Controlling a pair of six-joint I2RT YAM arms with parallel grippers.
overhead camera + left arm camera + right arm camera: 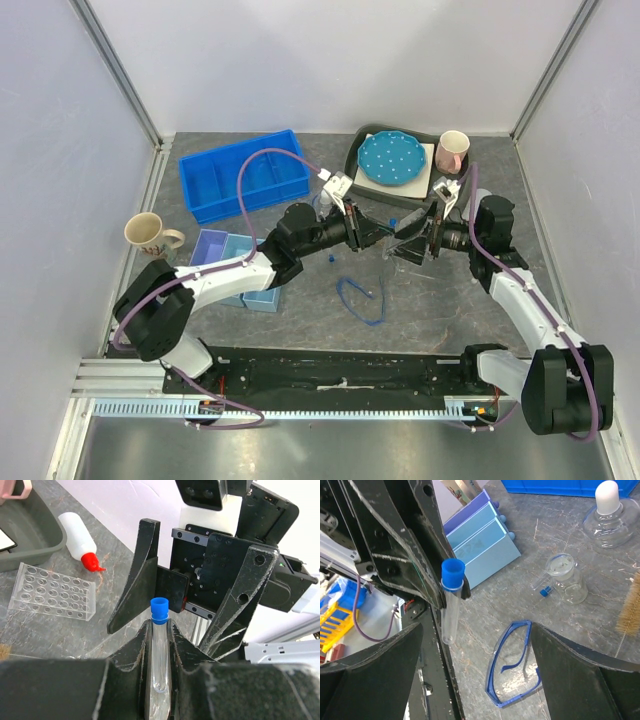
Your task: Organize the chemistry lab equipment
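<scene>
My left gripper is shut on a clear blue-capped tube, cap pointing away, held above the table mid-scene. My right gripper faces it, open wide and empty. Its fingers stand either side of the cap without touching. The tube also shows in the right wrist view. On the table lie a blue pair of glasses, a small beaker, a white-capped flask, a second blue-capped tube, a clear tube rack and a red-capped squeeze bottle.
A blue bin stands at the back left, with light blue and lilac trays and a beige mug to the left. A grey tray holds the polka-dot plate, beside a pink mug. A bristle brush lies near the beaker.
</scene>
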